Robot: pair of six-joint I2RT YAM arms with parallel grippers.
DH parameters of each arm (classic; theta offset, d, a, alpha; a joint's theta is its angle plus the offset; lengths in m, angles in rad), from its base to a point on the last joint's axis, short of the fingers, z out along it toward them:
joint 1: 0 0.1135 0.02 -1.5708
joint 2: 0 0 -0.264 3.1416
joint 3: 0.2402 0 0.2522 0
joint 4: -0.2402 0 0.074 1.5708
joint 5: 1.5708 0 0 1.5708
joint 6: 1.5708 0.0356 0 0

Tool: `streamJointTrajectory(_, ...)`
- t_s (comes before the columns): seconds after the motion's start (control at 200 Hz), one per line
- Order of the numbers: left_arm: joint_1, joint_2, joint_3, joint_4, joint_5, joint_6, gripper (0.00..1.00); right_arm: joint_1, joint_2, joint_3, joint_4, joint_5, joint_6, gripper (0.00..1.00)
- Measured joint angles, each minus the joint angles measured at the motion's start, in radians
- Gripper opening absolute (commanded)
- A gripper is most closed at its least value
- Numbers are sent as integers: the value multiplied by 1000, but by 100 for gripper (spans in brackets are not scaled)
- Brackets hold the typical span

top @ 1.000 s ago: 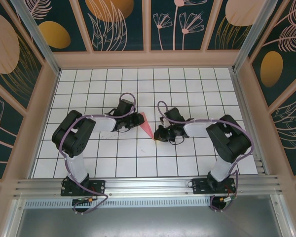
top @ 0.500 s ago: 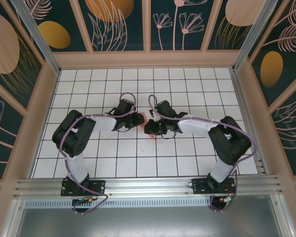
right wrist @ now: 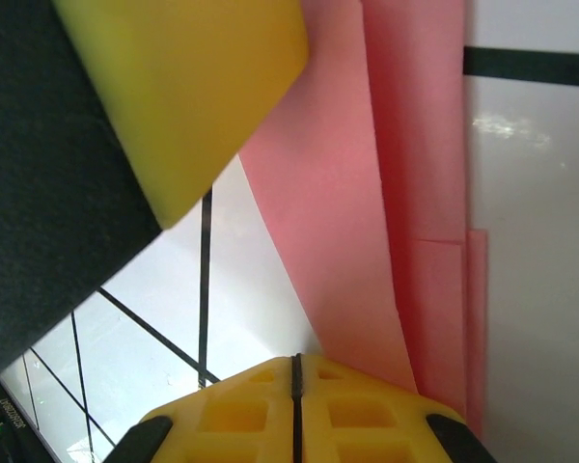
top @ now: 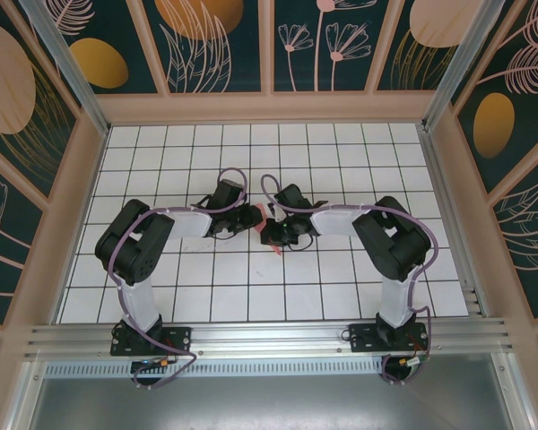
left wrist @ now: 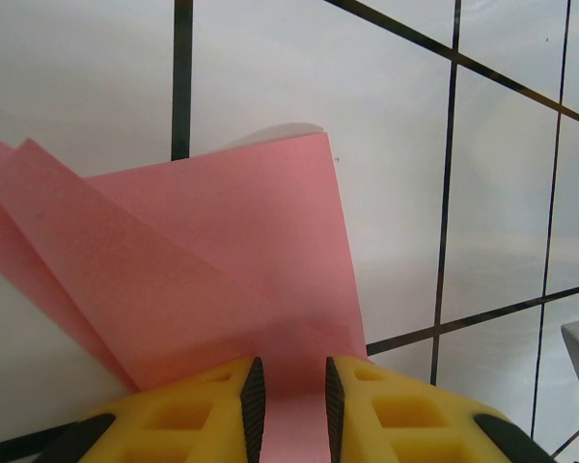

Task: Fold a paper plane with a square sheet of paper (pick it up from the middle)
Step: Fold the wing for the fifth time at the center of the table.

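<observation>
White grid table (top: pixel 161 161), with the left arm (top: pixel 139 246) and right arm (top: pixel 399 242) reaching inward so that their wrists meet near its centre. Between them lies the pink sheet of paper (left wrist: pixel 232 260), folded into overlapping layers and not yet a finished dart. It rests low over the tiles, with one end running under the left gripper (left wrist: pixel 289 395). That gripper's jaws stand part open over the sheet, and pink shows in the gap between its yellow fingers (left wrist: pixel 203 410). The right gripper (right wrist: pixel 294 386) is fully closed, with no paper visible in its seam. The sheet passes just beside it, and whether its tips touch the paper cannot be told.

The step in hand is judged to be setting a crease, with the left gripper as anchor and the closed right tips as the pressing tool. To do it well, the anchor should hold without pulling, so the layers stay registered. The right tips should travel along the fold line away from the end under the left gripper under light downward pressure, since thin paper buckles or tears if dragged sideways. The stepped layer edges (right wrist: pixel 444 241) are the alignment check.
</observation>
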Motion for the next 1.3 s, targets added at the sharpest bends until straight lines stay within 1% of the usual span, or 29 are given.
streamJointTrajectory(0.275, 0, 3, 6, -8, -2, 0, 27, -33, -14, -53, 57, -45, -15, 9)
streamJointTrajectory(0.575, 0, 6, 14, -20, -2, 0, 27, -82, -71, -188, 159, -132, -15, 8)
streamJointTrajectory(0.706, 0, 7, 16, -24, -2, 0, 27, -89, -100, -230, 170, -140, -15, 8)
streamJointTrajectory(0.816, 0, 8, 17, -24, -2, 0, 27, -91, -128, -251, 143, -139, -18, 8)
streamJointTrajectory(1.081, 0, 7, 18, -25, -2, 1, 27, -91, -200, -243, -44, -136, -42, 10)
streamJointTrajectory(1.211, 0, 7, 18, -25, -2, 2, 27, -91, -219, -167, -55, -139, -45, 10)
streamJointTrajectory(1.301, 0, 7, 18, -24, -2, 2, 27, -91, -198, -95, -39, -141, -47, 10)
